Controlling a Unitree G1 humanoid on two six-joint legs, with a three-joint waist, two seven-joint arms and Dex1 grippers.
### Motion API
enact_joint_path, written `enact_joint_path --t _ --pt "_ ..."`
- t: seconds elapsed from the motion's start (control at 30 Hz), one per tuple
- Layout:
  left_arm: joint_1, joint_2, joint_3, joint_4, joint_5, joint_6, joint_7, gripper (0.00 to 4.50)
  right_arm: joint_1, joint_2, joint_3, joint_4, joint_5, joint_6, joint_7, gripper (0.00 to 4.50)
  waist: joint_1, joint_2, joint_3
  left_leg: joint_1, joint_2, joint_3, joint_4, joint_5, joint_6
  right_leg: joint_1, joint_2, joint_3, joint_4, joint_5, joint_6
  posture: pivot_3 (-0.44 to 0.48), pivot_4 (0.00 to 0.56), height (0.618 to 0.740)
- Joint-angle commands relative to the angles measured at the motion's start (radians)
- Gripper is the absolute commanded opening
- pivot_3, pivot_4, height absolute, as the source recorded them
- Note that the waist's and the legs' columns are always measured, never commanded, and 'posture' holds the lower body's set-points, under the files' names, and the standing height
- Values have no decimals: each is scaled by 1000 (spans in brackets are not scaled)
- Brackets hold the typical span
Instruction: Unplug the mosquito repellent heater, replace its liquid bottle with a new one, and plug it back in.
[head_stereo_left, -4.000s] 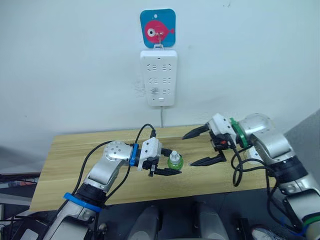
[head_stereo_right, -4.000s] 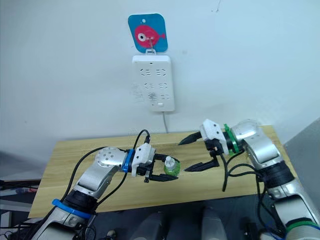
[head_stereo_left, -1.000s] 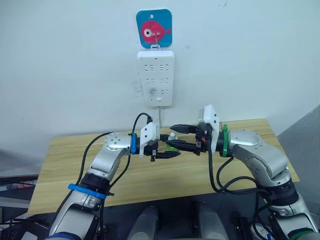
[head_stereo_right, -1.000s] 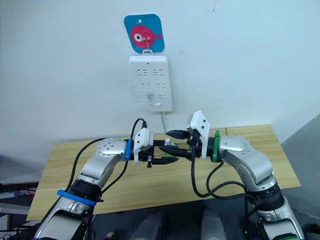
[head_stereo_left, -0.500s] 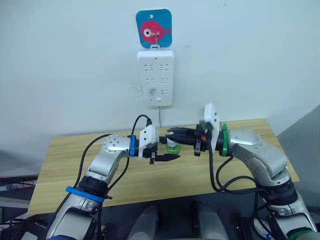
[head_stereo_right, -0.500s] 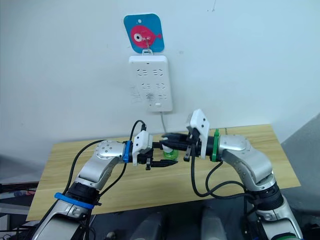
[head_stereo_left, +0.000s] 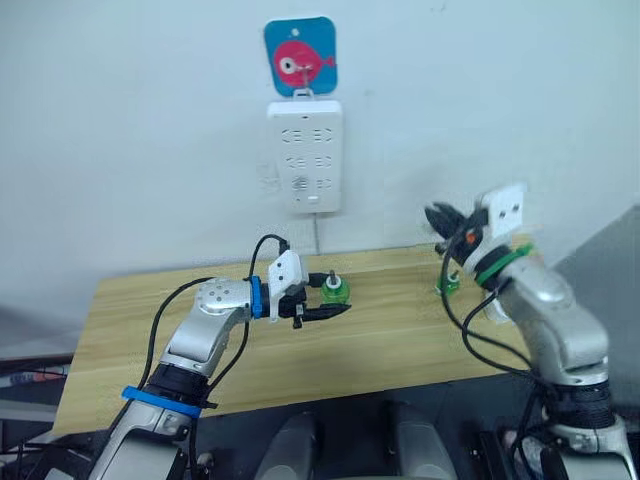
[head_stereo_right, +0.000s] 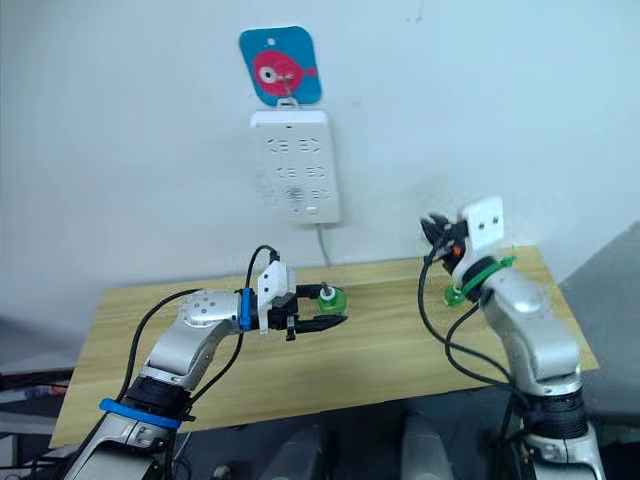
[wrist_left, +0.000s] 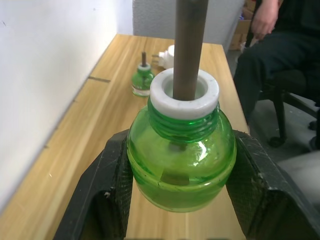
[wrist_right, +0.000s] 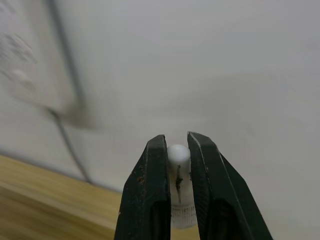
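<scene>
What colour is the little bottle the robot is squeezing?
The bottle is see-through green with a white ring on top, clearest in the left wrist view.

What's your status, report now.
Left gripper clamps green bottle, wick bare. Right gripper pinches white cap. Second bottle beside heater.

Table (head_stereo_left: 380, 350): stands against the wall.
Power strip (head_stereo_left: 304, 155): on the wall, above the table's back edge, under a fish hook plate (head_stereo_left: 300, 55).
Left gripper (head_stereo_left: 322, 301): over the table's middle, clamped around a bottle (wrist_left: 181, 155).
Right gripper (wrist_right: 177, 195): raised over the table's right end, pinching a small cap (wrist_right: 179, 156).
Second bottle (wrist_left: 142, 80): on the table near the wall, heater (wrist_left: 167, 54) just to the right of it.
Person (wrist_left: 280, 55): seated beyond the table's end.
</scene>
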Motion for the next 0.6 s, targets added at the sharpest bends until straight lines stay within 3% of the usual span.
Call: enact_joint_path --t 0.03,0.3,0.6 --pt "26 28 25 -108 -29 60 17 2220 15 80 41 216 -104 -261 -20 222 -17 1 5 1 0 0 -1 0 0 1 0 0 0 0 0 31 312 740" --pt "83 104 51 -228 -62 157 16 2220 -9 145 12 536 -179 -506 -48 222 -15 3 49 1 -1 1 -1 0 1 0 0 1 -1 0 0 73 349 740" --pt "93 131 67 -271 -76 201 18 2220 -60 160 -6 733 -191 -622 -54 222 -14 3 72 0 -1 0 -1 0 1 0 0 1 0 0 0 106 362 740"
